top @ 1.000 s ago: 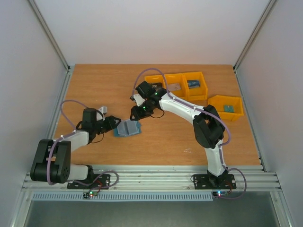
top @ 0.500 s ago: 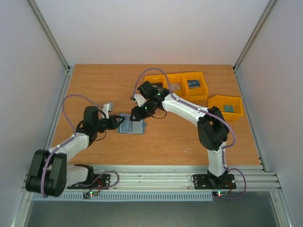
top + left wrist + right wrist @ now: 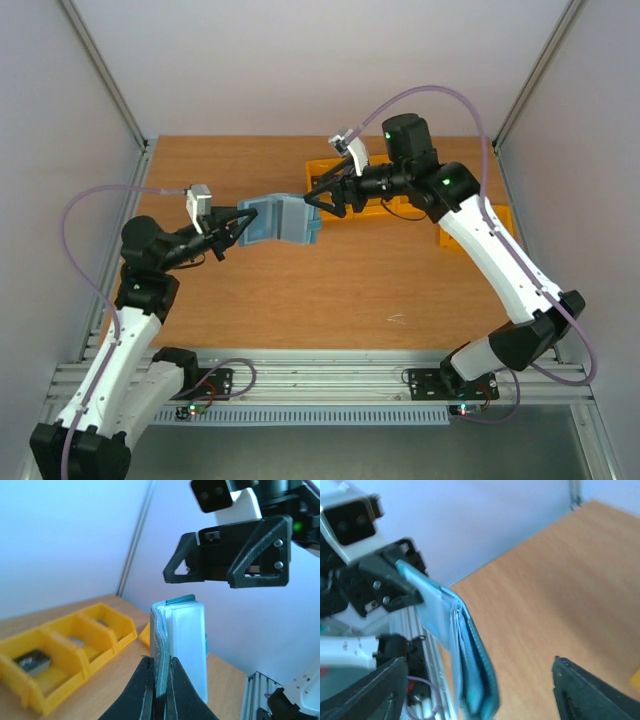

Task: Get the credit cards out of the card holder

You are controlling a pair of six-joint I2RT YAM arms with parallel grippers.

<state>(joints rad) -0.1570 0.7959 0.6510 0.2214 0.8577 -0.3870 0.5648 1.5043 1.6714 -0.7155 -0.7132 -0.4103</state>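
My left fingers (image 3: 144,692) clamp one edge of the card holder (image 3: 187,645) above the surface (image 3: 200,300). My right fingers (image 3: 592,690) stand apart beside it. It looks light and floppy, so I'd pinch a credit card's edge.

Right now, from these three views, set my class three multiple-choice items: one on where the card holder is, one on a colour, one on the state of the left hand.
1. Where is the flat teal-blue bifold card holder?
A. held up above the wooden table
B. lying inside a bin
C. lying on the metal rail in front

2. What colour are the open plastic bins?
A. red
B. green
C. yellow

3. How is the left hand?
A. wide open
B. shut on the card holder's edge
C. out of sight

Answers: 1 A, the left wrist view shows it upright in the air with the tabletop below. 2 C, they are yellow in both views. 3 B, its fingers pinch the holder's lower edge.
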